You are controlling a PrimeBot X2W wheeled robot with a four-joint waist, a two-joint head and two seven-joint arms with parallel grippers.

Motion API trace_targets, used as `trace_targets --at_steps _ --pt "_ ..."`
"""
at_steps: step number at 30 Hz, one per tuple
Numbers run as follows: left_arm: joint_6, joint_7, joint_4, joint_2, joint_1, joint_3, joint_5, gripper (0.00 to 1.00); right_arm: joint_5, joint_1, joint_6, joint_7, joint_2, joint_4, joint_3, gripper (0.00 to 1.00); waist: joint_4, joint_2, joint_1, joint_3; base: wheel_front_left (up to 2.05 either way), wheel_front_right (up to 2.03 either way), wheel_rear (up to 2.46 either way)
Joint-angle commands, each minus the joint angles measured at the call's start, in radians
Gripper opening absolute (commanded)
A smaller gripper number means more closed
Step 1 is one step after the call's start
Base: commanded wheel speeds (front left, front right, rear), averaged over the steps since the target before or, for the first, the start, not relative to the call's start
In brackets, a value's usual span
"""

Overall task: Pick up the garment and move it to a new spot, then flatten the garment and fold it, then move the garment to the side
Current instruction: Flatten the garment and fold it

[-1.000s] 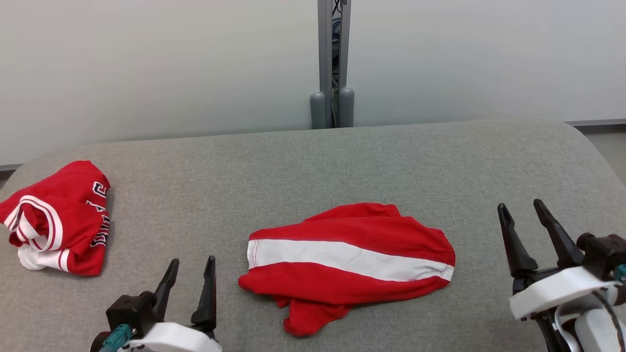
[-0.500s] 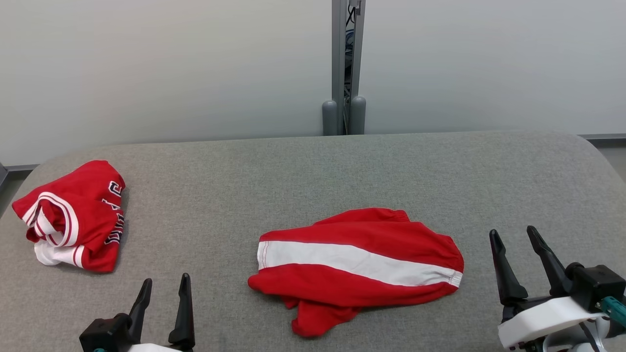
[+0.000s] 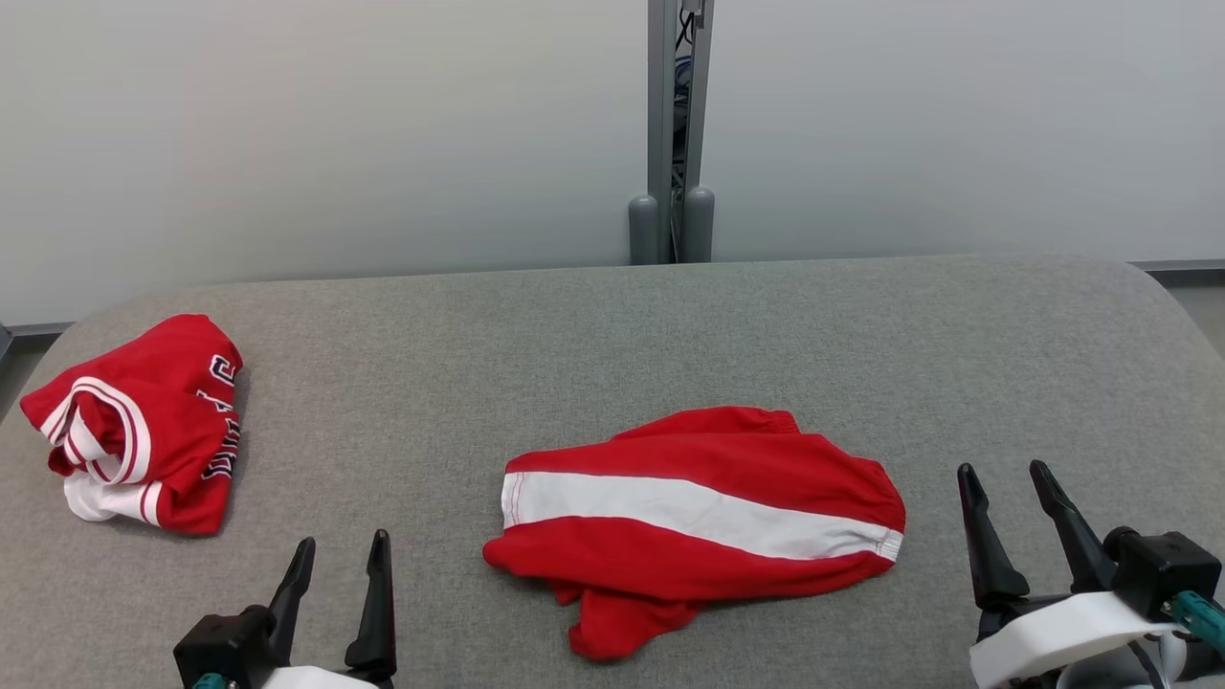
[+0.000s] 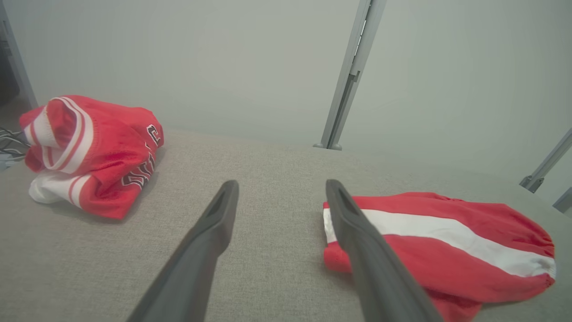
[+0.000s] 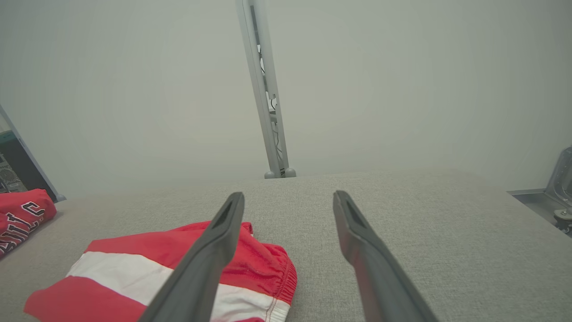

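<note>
Head view lays the scene out plainly: the garment (image 3: 699,517), red with a broad white stripe, lies mid-table on the grey padded table (image 3: 612,325), toward its near edge. The left gripper (image 3: 344,539) sits off the garment's near-left corner and the right gripper (image 3: 1001,468) just off its right end. Both grippers have their fingers spread wide with nothing between them, clear of the cloth and pointing toward the far side. That flanking stance reads as a ready position, one arm to each end, so the cloth could be taken at two points without bunching. A second garment (image 3: 144,421), red with dark lettering and white-striped trim, sits bundled at the far left, well apart. It looks set aside, so the striped piece is probably the one in hand. That piece is not flat: a loose flap (image 3: 612,622) pokes out from under its near edge. Left wrist view adds the rolled, open cuff of the lettered bundle and some cables (image 4: 9,138) beyond the table's left edge. Right wrist view, lower and closer, brings out the gathered elastic hem (image 5: 281,268) at the striped piece's right end, a likely pinch point, and a metal fitting (image 5: 561,188) off the table's right side.
</note>
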Motion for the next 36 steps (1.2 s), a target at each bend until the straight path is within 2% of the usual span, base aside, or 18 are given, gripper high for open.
trace_targets --at_steps 1,24,30,36 --pt "0.005 0.002 0.003 0.004 -0.013 0.0 0.003 1.0 -0.007 -0.001 0.002 0.003 -0.002 0.003 -0.003 1.0 -0.002 0.0 0.0 -0.001 0.0 0.0 0.0" --pt "0.004 0.03 0.02 0.013 -0.027 -0.03 -0.004 1.0 -0.033 0.011 0.002 0.036 0.006 0.006 -0.001 1.0 -0.005 0.0 0.0 0.002 0.0 0.0 0.0" --pt "-0.022 0.086 0.067 0.011 -0.074 -0.055 -0.02 1.0 -0.043 0.003 0.002 0.053 0.002 0.022 0.003 1.0 -0.011 0.0 0.0 0.028 0.0 0.0 0.0" --pt "-0.075 0.189 0.148 0.001 -0.187 -0.082 -0.058 1.0 -0.033 -0.021 0.002 0.073 -0.01 0.04 0.028 1.0 -0.029 0.0 0.0 0.073 0.0 0.0 0.0"
